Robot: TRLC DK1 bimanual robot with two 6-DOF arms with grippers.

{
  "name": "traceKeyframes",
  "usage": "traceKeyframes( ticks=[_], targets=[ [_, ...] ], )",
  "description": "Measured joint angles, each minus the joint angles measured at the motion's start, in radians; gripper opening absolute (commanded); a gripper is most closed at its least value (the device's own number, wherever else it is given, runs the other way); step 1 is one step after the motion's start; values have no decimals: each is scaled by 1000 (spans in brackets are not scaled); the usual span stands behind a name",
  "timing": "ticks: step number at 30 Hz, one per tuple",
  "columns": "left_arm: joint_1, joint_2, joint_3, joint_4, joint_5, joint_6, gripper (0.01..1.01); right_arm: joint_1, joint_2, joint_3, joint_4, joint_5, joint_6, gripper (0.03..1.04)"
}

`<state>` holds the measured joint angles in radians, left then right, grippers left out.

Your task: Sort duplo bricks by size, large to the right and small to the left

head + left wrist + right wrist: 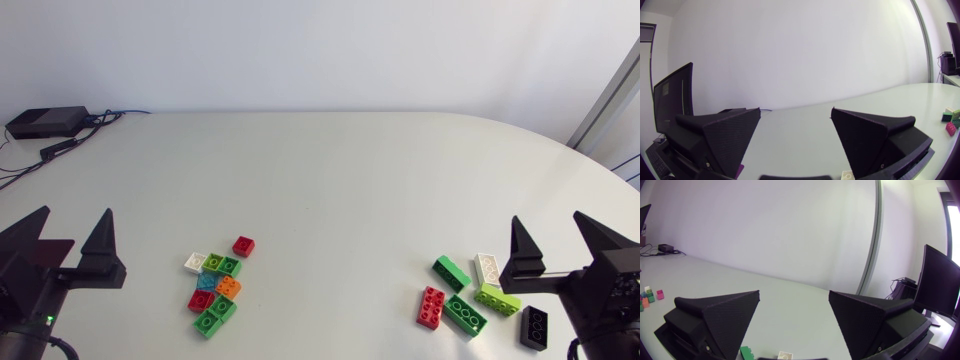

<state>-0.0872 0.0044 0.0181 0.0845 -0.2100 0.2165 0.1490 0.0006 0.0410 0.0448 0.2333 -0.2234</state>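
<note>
Jaws on both arms stand spread wide and hold nothing. The left gripper [72, 218] sits at the near left corner of the table [330, 180] and the right gripper [548, 222] at the near right corner. Each is raised well above the surface and points across it towards the far wall.

Small bricks [207, 281]: nine short pieces in a loose clump on the left half, ahead of the left gripper and to its inner side. Green ones lie nearest, then red, orange and blue, then green and white. A lone red brick [243, 245] lies farthest, just beside the rest.

Large bricks [466, 316]: six long pieces on the right half, close by the right gripper. A black brick [533, 327] lies nearest, then red, green and lime, with a white and a dark green one beyond. In the right wrist view a green brick [746, 352] and a white brick [785, 355] show just under that gripper, not between its fingers.

By this layout, no brick seems to be on the wrong side, small to the left and large to the right. The sorting therefore reads as complete. The arms look parked at the sides, probably to leave both piles uncovered.

Farthest off, a black box [45, 122] with cables rests at the far left edge, well apart from every brick.
</note>
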Motion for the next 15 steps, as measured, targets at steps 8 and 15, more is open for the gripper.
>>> traceKeyframes(
  ticks=[8,15],
  targets=[
    [4,0,0,-48,32,44,985,-137,0,-5,-26,-274,114,997],
    [35,2,0,-67,64,53,985,-143,0,-5,-24,-280,139,997]
  ],
)
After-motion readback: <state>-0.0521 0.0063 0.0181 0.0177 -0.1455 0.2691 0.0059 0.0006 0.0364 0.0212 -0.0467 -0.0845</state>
